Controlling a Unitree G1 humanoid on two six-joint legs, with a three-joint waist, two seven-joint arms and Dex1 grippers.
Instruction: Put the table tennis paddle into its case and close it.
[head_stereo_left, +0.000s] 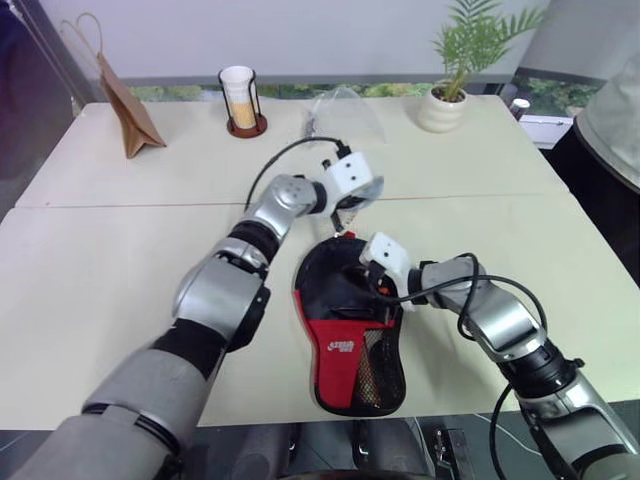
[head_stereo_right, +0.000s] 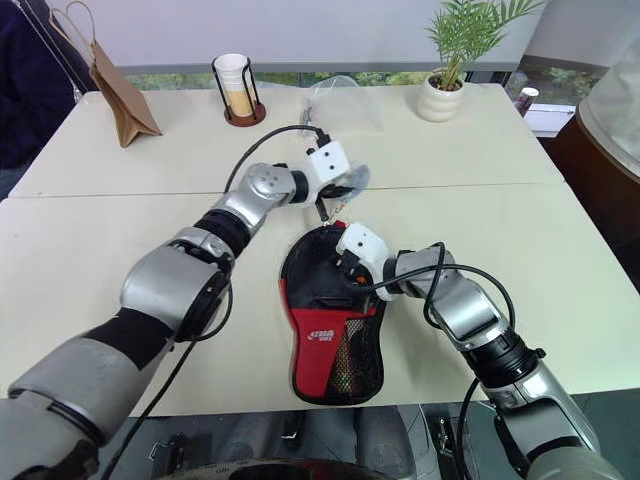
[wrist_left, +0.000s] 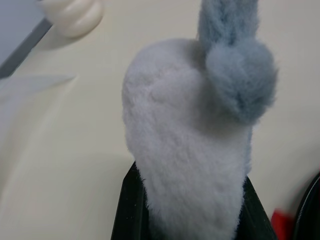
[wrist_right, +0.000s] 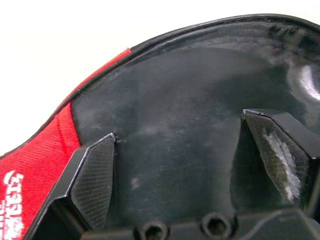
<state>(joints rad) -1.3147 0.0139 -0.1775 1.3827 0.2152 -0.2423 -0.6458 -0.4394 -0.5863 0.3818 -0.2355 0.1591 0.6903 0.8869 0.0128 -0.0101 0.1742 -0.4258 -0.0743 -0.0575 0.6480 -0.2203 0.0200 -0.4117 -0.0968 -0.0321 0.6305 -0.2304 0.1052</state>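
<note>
Left gripper (head_stereo_left: 352, 207) fingers clamped shut, right gripper (wrist_right: 192, 170) fingers spread wide

Black-red case (head_stereo_left: 352, 340) flat on table, near edge.

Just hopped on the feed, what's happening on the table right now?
The left gripper is shut on a grey fluffy pouch, held above the table just beyond the case. The right gripper is open, its fingers right over the case's black upper part. The case lies flat near the front edge of the table.
</note>
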